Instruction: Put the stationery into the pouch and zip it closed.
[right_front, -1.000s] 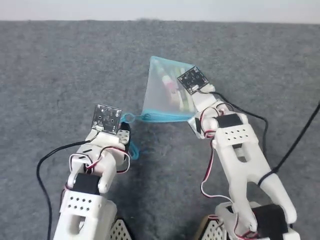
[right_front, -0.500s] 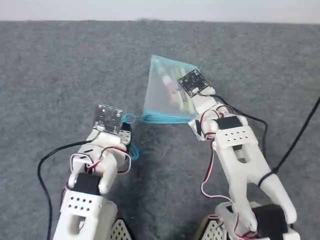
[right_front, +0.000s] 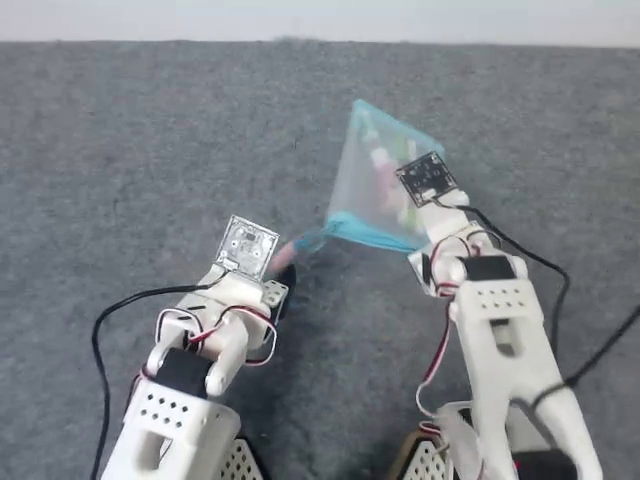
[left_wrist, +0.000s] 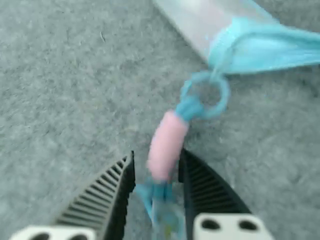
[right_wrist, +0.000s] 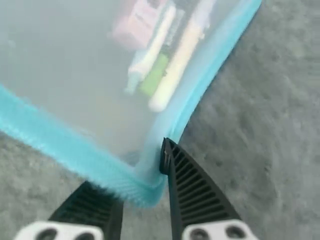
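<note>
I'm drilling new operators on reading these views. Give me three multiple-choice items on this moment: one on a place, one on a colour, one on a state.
1. Where is the stationery?
A. in a cup beside the pouch
B. inside the pouch
C. lying on top of the pouch

2. What colour is the pouch's edging?
A. red
B. yellow
C. light blue

3. What is the right gripper doing?
A. shut on a corner of the pouch
B. open, holding nothing
C. shut on a loose pen

Answers:
1 B: the pens show through the translucent wall in the right wrist view.
2 C: the trim along the pouch's sides is light blue in the high view and both wrist views.
3 A: the right wrist view shows its fingers pinching the pouch's corner at the edging.
</note>
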